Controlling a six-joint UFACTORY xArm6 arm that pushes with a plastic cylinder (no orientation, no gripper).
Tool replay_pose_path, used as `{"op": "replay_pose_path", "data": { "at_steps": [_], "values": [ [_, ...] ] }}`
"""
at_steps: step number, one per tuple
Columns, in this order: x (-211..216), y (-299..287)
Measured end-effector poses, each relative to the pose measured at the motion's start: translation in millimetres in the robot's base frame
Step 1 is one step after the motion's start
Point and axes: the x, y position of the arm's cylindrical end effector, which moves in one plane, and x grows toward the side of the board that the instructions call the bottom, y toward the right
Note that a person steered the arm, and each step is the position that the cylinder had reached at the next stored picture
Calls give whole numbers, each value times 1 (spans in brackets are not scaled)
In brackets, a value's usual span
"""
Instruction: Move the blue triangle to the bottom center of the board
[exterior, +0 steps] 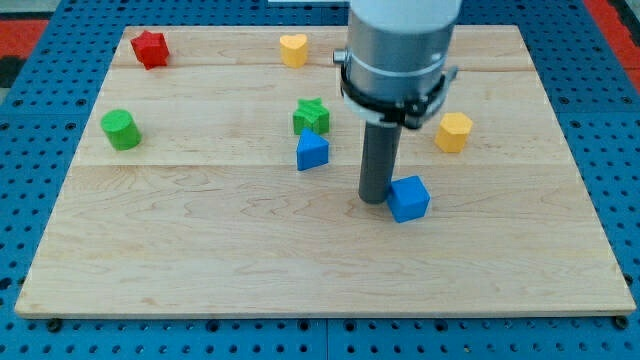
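My tip (375, 199) rested on the board (200, 250) just right of centre, touching the left side of the blue cube (408, 198). I carry no claw, only the rod. The blue triangle (312, 151) sat near mid-board, left of my tip and apart from it, directly below the green star (311, 116), nearly touching.

A pale wooden board (200, 230) with visible grain and a smooth, matt finish lies on a blue perforated surface (40, 130) that looks like painted metal or plastic. The small coloured blocks, such as the blue cube (409, 198) and green star (312, 116), look like smooth, slightly glossy plastic. The rod (378, 165) is dark and matt, below a grey metallic-looking housing (400, 40).
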Motion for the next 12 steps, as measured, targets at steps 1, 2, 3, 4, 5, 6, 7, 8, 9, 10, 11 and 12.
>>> {"op": "replay_pose_path", "data": {
  "at_steps": [1,2,3,4,5,6,7,8,9,10,11,12],
  "values": [
    [-4,43],
    [25,80],
    [50,102],
    [4,90],
    [-50,53],
    [-60,9],
    [-58,3],
    [-34,4],
    [-11,5],
    [-1,5],
    [-1,5],
    [-24,-18]
  ]
}}
